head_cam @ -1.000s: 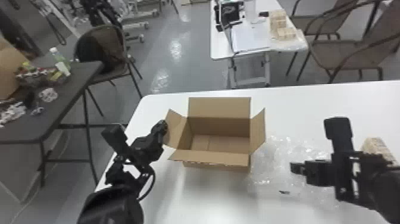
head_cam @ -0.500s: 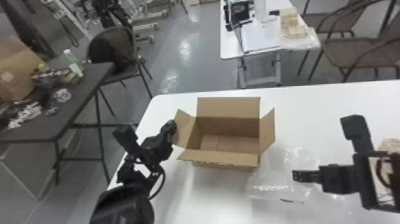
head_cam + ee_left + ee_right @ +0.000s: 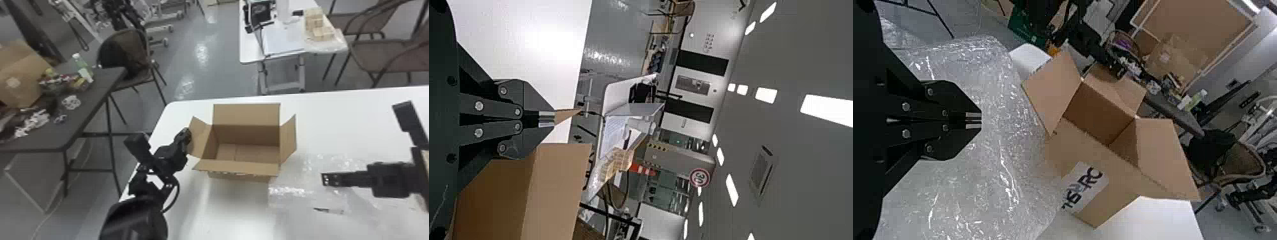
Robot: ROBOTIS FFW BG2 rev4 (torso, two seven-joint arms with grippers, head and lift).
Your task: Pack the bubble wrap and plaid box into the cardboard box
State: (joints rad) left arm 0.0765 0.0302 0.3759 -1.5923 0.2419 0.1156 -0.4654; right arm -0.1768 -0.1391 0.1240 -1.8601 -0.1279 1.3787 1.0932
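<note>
The cardboard box point(image 3: 245, 153) stands on the white table with its flaps raised and nothing visible inside. At its left side flap point(image 3: 199, 135) is my left gripper point(image 3: 186, 135); the left wrist view shows the gripper point(image 3: 554, 118) closed with the flap's corner pinched between its fingertips. Clear bubble wrap point(image 3: 287, 191) lies spread to the right of the box. Over it is my right gripper point(image 3: 325, 179). In the right wrist view the gripper point(image 3: 974, 120) has its fingertips together on the bubble wrap point(image 3: 1008, 165), holding it. A beige sliver point(image 3: 425, 162) shows beside the right arm; I cannot tell its pattern.
A dark table point(image 3: 95, 92) with clutter and a green bottle point(image 3: 83, 68) stands off to the left. Beyond the work table are chairs and another white table point(image 3: 249, 51) with wooden blocks. A small dark-and-white strip point(image 3: 328, 211) lies near the bubble wrap.
The whole head view has shifted, so table and box sit farther right in it. My right gripper has drawn somewhat rightward and up in the latest interval. The left one stays at the flap.
</note>
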